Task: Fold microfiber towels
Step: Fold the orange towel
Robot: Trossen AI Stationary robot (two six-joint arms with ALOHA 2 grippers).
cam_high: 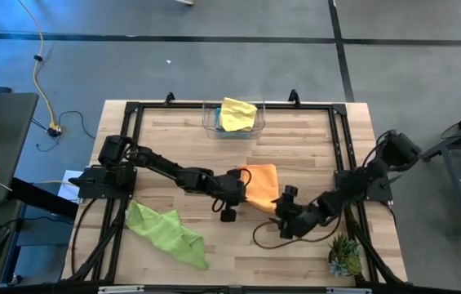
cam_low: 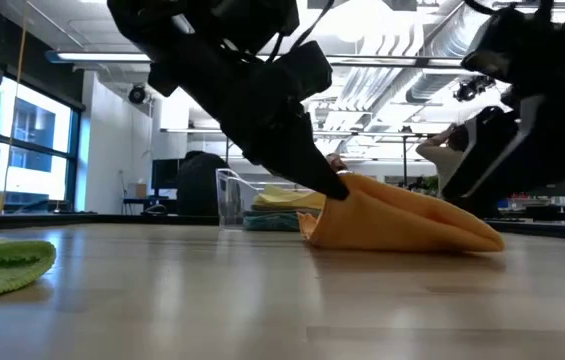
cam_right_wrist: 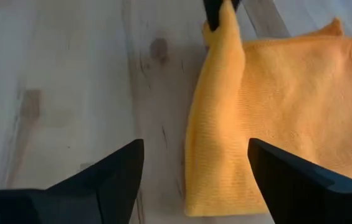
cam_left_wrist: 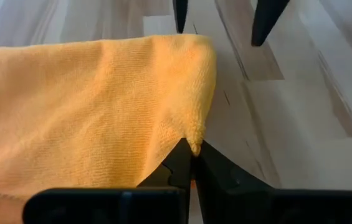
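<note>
While the left claw (cam_left_wrist: 191, 163) is pressed together on a corner of the orange towel (cam_high: 261, 184) at mid-table (cam_high: 312, 139), lifting that edge, the right claw (cam_right_wrist: 194, 162) sits spread wide just beside the same towel, holding nothing. Green towel (cam_high: 165, 230) lies crumpled near the table's front left, yellow towel (cam_high: 237, 113) sits in the clear bin (cam_high: 210, 121) at the far edge atop something teal, and a small plant (cam_high: 345, 255) stands at the front right corner.
</note>
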